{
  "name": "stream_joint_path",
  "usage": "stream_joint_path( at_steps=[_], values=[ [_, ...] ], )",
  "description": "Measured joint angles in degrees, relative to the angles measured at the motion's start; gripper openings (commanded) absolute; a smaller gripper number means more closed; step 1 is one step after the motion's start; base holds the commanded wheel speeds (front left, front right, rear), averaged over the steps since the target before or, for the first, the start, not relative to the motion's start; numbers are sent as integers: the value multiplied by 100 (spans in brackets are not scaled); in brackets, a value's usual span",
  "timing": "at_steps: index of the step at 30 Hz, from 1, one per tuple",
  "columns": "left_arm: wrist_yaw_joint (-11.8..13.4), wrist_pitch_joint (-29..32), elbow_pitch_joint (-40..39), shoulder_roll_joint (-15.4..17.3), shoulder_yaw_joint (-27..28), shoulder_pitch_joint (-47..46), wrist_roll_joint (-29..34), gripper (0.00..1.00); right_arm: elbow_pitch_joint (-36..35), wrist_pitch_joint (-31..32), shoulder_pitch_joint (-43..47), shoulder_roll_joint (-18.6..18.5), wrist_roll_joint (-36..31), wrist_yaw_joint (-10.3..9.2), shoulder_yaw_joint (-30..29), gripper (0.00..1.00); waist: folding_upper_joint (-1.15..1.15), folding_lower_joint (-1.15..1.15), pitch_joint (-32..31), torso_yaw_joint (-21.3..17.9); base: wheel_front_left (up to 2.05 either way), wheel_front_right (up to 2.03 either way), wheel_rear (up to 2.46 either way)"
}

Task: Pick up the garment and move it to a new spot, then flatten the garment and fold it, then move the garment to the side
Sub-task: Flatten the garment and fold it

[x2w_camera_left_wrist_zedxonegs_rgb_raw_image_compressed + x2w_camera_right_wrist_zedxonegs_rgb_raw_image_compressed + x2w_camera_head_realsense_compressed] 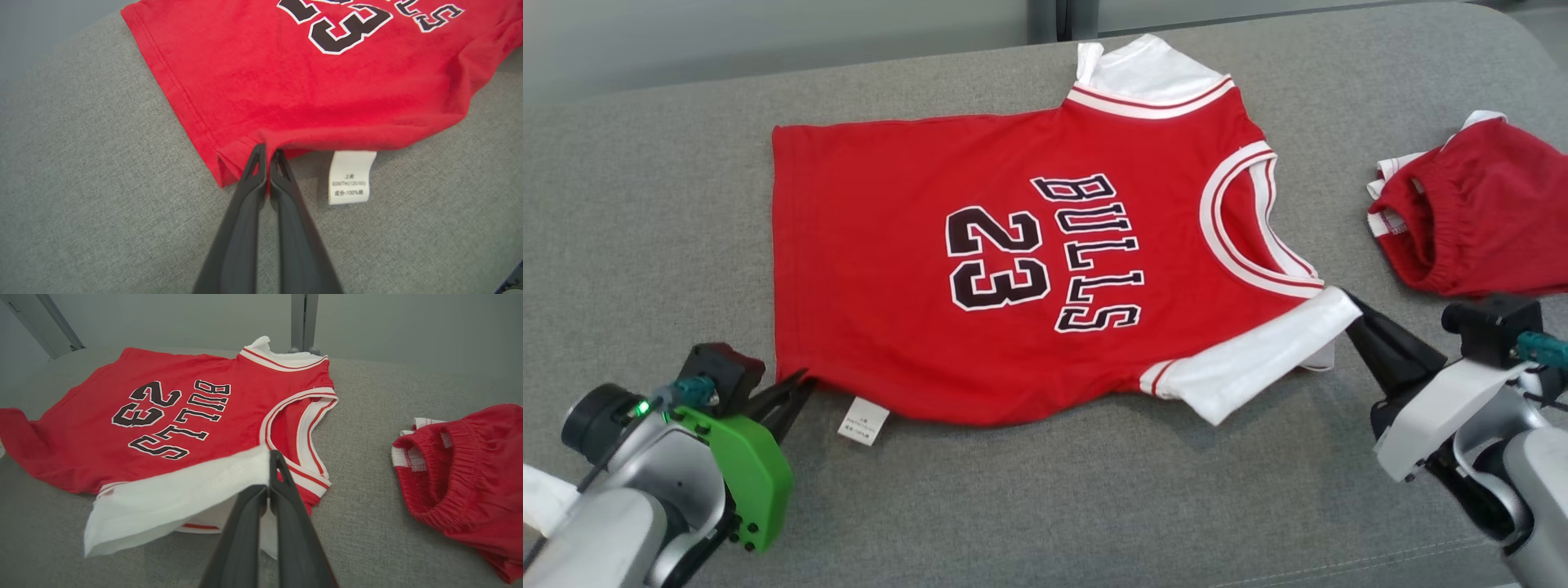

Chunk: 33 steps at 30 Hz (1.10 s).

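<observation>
- L gripper (pixel 268 154) pinched on red jersey (pixel 890 327) hem corner, beside white label (pixel 352 177).
- R gripper (pixel 273 465) clamps its white sleeve (pixel 1258 359).
- Red shorts (pixel 1486 220) apart, R side.

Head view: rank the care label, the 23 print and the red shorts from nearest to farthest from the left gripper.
1. The care label, just right of the left gripper, at the near hem of the jersey.
2. The 23 print, mid-chest, farther up and right.
3. The red shorts, at the far right, apart from the jersey.
</observation>
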Motion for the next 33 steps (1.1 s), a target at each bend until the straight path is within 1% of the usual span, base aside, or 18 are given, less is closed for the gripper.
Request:
stream_joint_path(
  at_steps=[3,7,13,17,19,22,27,33],
  values=[
    [-1,380,-250,307,29,-287,-174,0,-68,210,-292,-216,63,0,-92,0,0,0,142,38,0,0,0],
    [-2,768,-415,738,66,-615,-236,0,-140,407,-677,-343,183,0,-168,0,0,0,331,79,0,0,0],
    [-15,1235,-595,755,-12,-1010,-630,0,-179,731,-1095,-412,404,0,-14,0,0,0,560,167,0,0,0],
    [-15,1486,-691,745,-148,-1374,-778,0,-154,937,-1368,-552,454,0,10,0,0,0,686,237,0,0,0],
    [-15,1692,-697,757,-152,-1556,-979,0,-125,1080,-1638,-586,504,0,86,0,0,0,785,269,0,0,0],
    [-15,1872,-693,770,-191,-1732,-1011,0,-34,1223,-1896,-699,503,0,115,0,0,0,886,279,0,0,0],
    [-15,2039,-659,775,-187,-2044,-1103,0,80,1376,-2160,-783,505,1,169,0,0,0,1015,281,0,0,0],
    [-15,2253,-366,770,-153,-2225,-1323,0,261,1490,-2477,-804,504,1,253,0,0,0,1185,265,0,0,0]
  ],
)
